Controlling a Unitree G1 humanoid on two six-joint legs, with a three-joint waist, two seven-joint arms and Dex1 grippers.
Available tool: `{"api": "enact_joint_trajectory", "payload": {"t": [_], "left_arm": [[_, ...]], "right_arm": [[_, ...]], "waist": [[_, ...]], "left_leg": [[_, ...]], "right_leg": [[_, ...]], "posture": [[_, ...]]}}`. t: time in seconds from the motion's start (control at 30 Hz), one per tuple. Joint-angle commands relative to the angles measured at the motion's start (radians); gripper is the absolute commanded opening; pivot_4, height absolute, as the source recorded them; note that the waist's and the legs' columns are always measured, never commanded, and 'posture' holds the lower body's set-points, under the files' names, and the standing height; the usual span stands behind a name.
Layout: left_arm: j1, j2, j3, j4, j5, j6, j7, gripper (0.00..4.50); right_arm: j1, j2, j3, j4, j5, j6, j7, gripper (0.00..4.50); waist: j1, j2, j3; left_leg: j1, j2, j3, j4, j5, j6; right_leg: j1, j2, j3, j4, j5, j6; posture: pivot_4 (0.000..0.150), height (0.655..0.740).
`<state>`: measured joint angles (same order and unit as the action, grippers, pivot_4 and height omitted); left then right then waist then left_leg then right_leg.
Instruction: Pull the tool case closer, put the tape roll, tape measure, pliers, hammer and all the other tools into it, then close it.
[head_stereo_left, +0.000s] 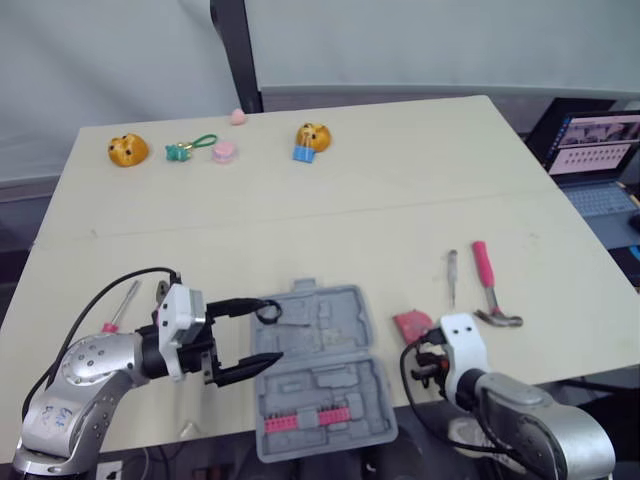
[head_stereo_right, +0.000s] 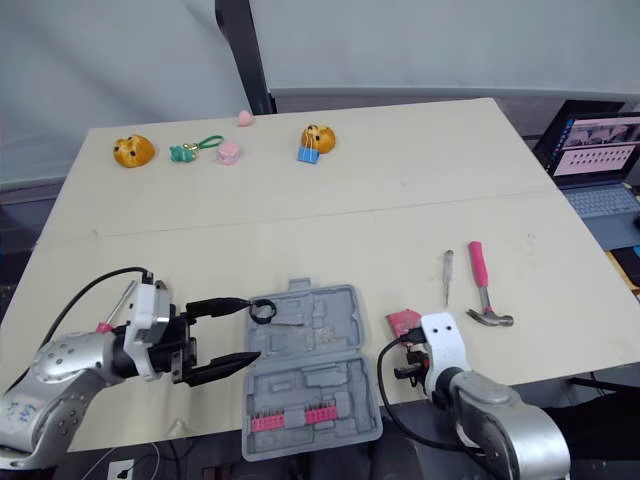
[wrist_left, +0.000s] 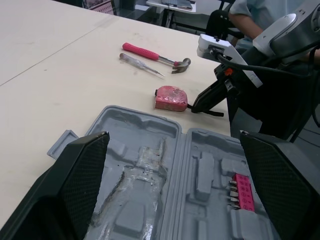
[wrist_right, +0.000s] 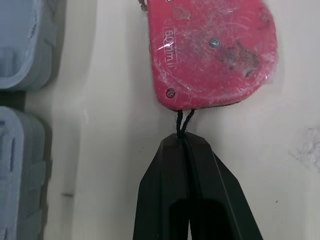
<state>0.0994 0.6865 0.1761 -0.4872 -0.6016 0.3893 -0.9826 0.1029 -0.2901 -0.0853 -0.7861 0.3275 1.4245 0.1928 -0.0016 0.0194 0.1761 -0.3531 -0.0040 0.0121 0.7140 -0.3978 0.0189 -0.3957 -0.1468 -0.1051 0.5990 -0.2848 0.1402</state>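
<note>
My right gripper (wrist_right: 182, 150) is pinched shut on the thin black cord (wrist_right: 183, 119) of the red tape measure (wrist_right: 212, 50), which lies on the beige table (head_stereo_left: 400, 190) just right of the open grey plastic tool case (head_stereo_left: 330, 385). My left gripper (head_stereo_left: 270, 330) hangs spread wide over the case's left edge

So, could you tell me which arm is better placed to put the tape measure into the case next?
Right. The right gripper is shut on the black cord of the red tape measure, lying beside the open tool case. The left gripper is open over the case.
</note>
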Motion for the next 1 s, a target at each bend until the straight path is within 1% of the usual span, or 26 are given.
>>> {"api": "enact_joint_trajectory", "payload": {"t": [0.03, 0.6, 0.97, 1.0], "left_arm": [[0.01, 0.009, 0.009, 0.006, 0.0, -0.026, -0.017, 4.5], [0.019, 0.005, -0.004, 0.029, 0.017, -0.063, -0.036, 4.5], [0.018, 0.003, -0.018, 0.028, 0.02, -0.069, -0.032, 4.5], [0.018, 0.003, -0.019, 0.028, 0.02, -0.069, -0.031, 4.5]], "right_arm": [[0.023, 0.013, -0.004, -0.059, 0.028, 0.043, 0.011, 0.05], [0.072, 0.043, -0.001, -0.135, 0.031, 0.103, 0.003, 0.05], [0.057, 0.064, -0.009, -0.141, 0.021, 0.126, -0.002, 0.05], [0.053, 0.066, -0.017, -0.145, 0.021, 0.134, -0.001, 0.3]], "waist": [[0.0, 0.0, 0.0], [0.0, 0.002, 0.001], [0.0, 0.003, 0.002], [0.0, 0.003, 0.002]], "left_leg": [[0.0, 0.0, 0.0, 0.0, 0.0, 0.0], [0.0, 0.0, 0.0, 0.0, 0.0, 0.0], [0.0, 0.0, 0.0, -0.001, 0.0, 0.0], [0.0, 0.0, 0.0, -0.001, 0.0, 0.0]], "right_leg": [[0.0, 0.0, 0.0, 0.0, 0.0, 0.0], [0.0, 0.0, 0.0, -0.001, 0.0, 0.0], [0.0, 0.0, 0.0, -0.001, 0.0, 0.0], [0.0, 0.0, 0.0, -0.001, 0.0, 0.0]], "posture": [[0.15, 0.7155], [0.15, 0.7155], [0.15, 0.7155], [0.15, 0.7155]]}}
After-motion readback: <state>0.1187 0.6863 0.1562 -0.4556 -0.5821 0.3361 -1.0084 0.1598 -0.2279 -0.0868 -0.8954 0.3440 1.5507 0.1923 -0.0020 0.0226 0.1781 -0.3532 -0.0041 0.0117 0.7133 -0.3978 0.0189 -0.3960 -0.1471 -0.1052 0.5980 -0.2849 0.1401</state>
